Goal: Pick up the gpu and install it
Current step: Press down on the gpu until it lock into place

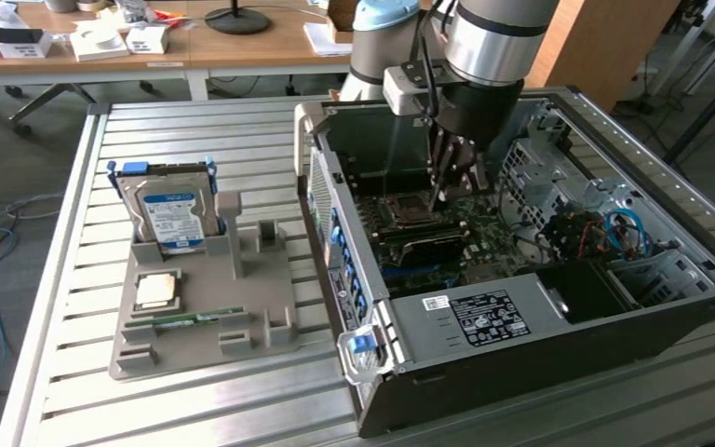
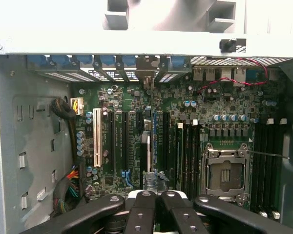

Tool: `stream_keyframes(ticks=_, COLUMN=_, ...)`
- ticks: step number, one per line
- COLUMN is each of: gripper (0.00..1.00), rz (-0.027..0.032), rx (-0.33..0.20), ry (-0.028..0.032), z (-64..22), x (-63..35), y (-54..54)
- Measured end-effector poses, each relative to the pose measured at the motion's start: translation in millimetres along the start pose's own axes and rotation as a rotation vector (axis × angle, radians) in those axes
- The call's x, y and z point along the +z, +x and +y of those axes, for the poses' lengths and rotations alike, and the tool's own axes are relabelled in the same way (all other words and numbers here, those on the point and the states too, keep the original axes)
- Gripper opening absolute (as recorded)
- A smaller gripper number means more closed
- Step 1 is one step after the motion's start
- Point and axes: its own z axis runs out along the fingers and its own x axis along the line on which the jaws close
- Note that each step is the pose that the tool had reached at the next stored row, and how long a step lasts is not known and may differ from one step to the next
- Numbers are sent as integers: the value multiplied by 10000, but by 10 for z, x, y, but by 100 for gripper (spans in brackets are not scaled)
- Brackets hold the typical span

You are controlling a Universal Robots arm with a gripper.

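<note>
Hovering inside the open computer case (image 1: 332, 186), the gripper (image 2: 156, 207) has its fingers (image 2: 142, 214) clenched together directly above the gpu (image 2: 147, 156). The card stands edge-on over a long expansion slot near the middle of the motherboard (image 2: 185, 97); the fingers do not pinch its top edge. The risk is that a card sitting slightly off the slot's line could tilt under pressure, jam against the neighbouring slots (image 2: 118, 141), or slip towards the empty CPU socket (image 2: 226, 173) beyond.
</note>
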Motion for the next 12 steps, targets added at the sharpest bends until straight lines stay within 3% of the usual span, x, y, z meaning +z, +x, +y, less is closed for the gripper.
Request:
stream_keyframes(ticks=5, gripper=11, rz=36, rx=-3, ry=0, z=-1, x=10, y=0)
stream_keyframes(ticks=12, gripper=11, rz=60, rx=-2, ry=1, z=2, x=110, y=3)
